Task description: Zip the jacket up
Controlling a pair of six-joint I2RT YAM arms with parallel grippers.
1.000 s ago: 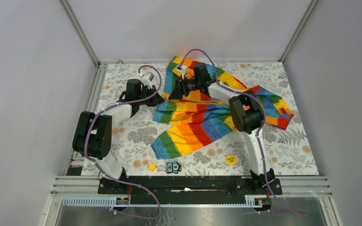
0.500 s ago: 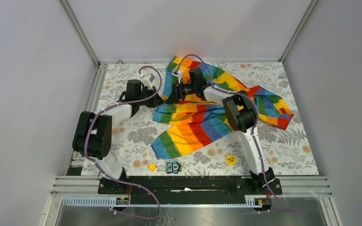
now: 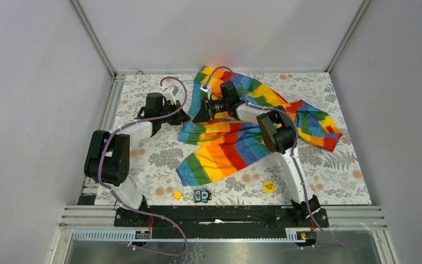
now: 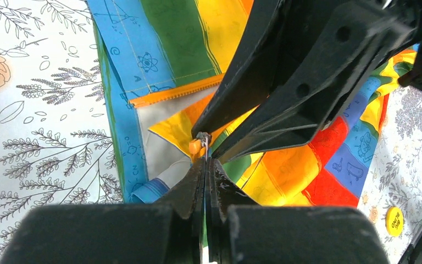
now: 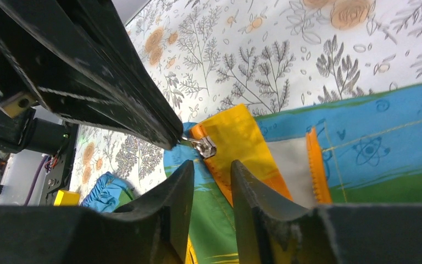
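The rainbow-striped jacket [image 3: 236,140] lies crumpled across the middle and back right of the table. My left gripper [image 3: 185,117] is at its left edge. In the left wrist view it [image 4: 206,160] is shut on the thin metal zipper tab [image 4: 204,141] beside an orange zipper end. The orange zipper strip [image 4: 176,92] runs along a blue stripe. My right gripper [image 3: 199,114] sits just right of the left one. In the right wrist view it [image 5: 211,168] is open, and the silver slider [image 5: 204,146] lies just beyond its tips, apart from them. The left fingers [image 5: 115,93] touch that slider.
A yellow round disc [image 3: 268,186], a small yellow cube [image 3: 177,194] and a small owl-patterned piece [image 3: 201,194] lie near the front edge. Grey walls and metal rails enclose the floral table [image 3: 143,159]. A loose sleeve [image 3: 318,124] reaches toward the right edge.
My right gripper has moved left and down over the jacket, closing in on the left gripper. The left gripper has held its place.
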